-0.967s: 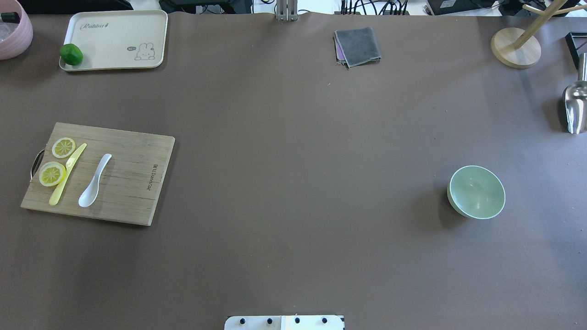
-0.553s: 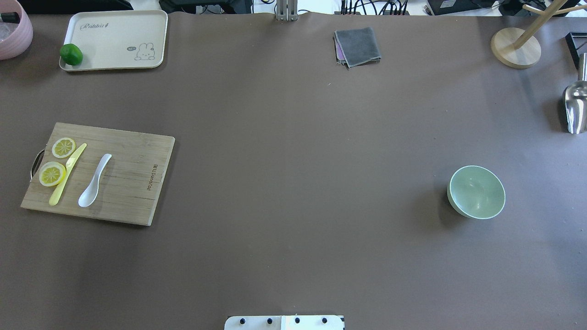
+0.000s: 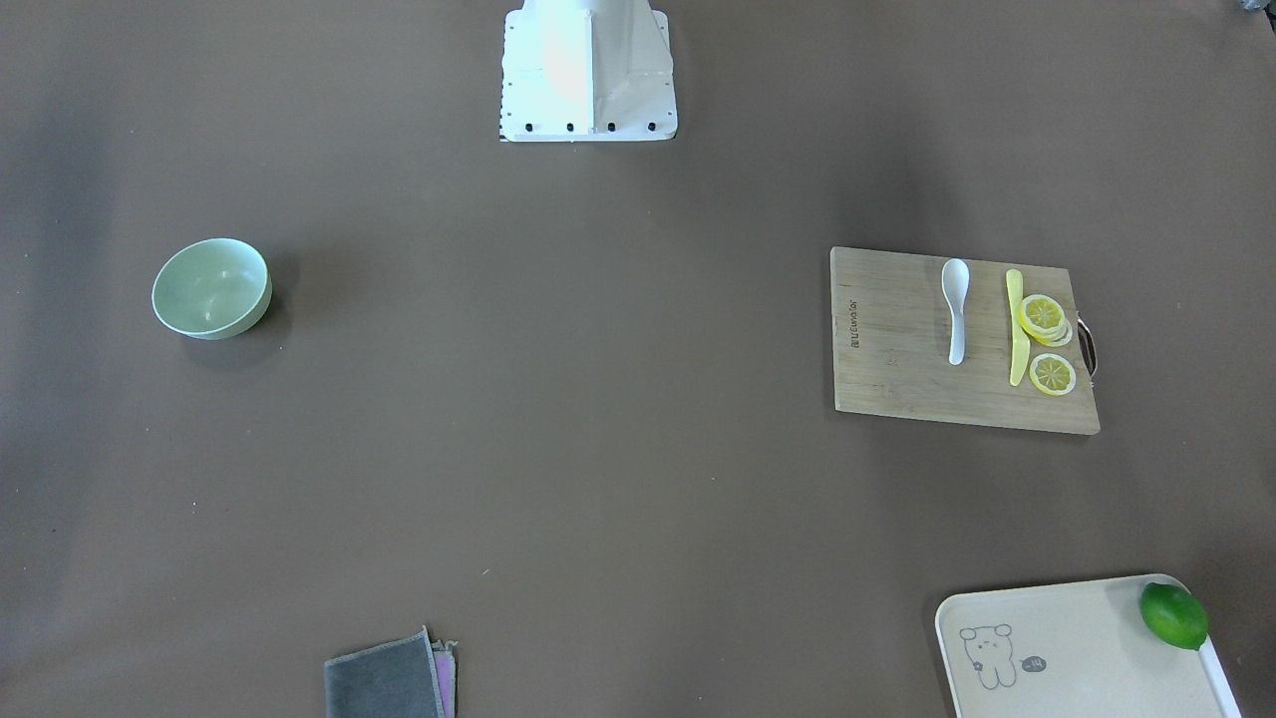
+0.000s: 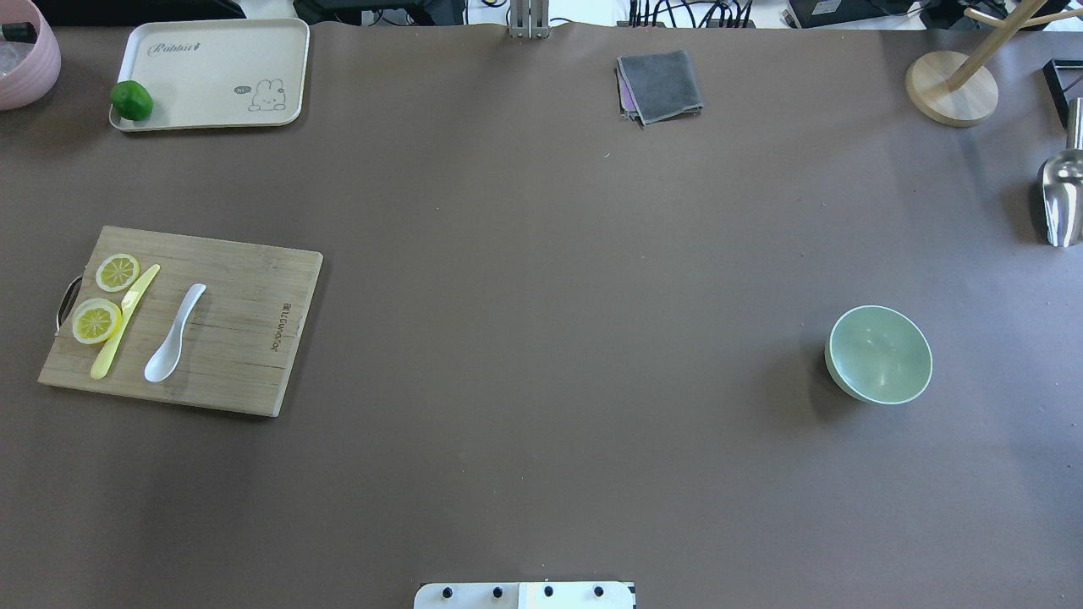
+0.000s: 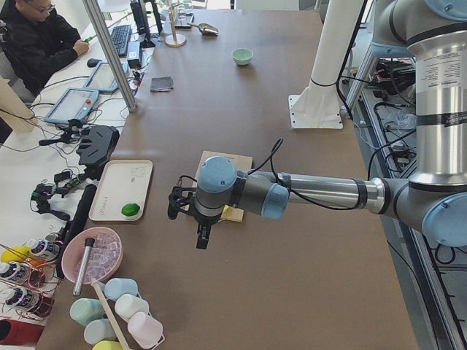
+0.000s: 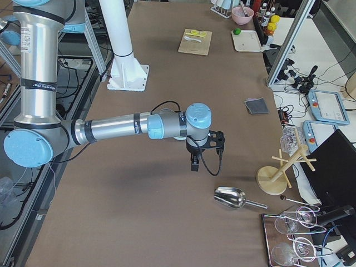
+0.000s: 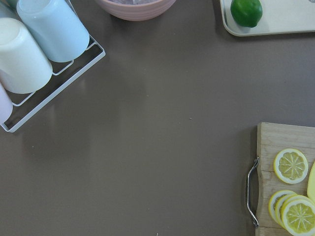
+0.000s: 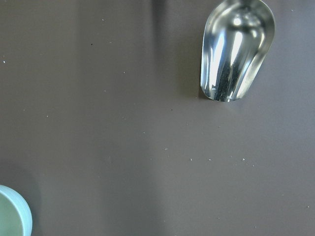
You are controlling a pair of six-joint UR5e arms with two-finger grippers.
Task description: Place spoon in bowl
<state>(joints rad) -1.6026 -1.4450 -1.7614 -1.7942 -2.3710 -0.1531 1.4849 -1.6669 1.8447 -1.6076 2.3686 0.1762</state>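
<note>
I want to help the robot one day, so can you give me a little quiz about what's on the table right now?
1. True or false: the white soup spoon is already in the mint-green bowl.
2. Pick one: on the cutting board, what lies between the spoon and the lemon slices? A) a yellow knife B) a fork C) a banana
3. What is the lime sitting on?

Key: 1. False, the spoon lies on the cutting board, far from the bowl. 2. A. 3. A corner of the cream rabbit tray.
</note>
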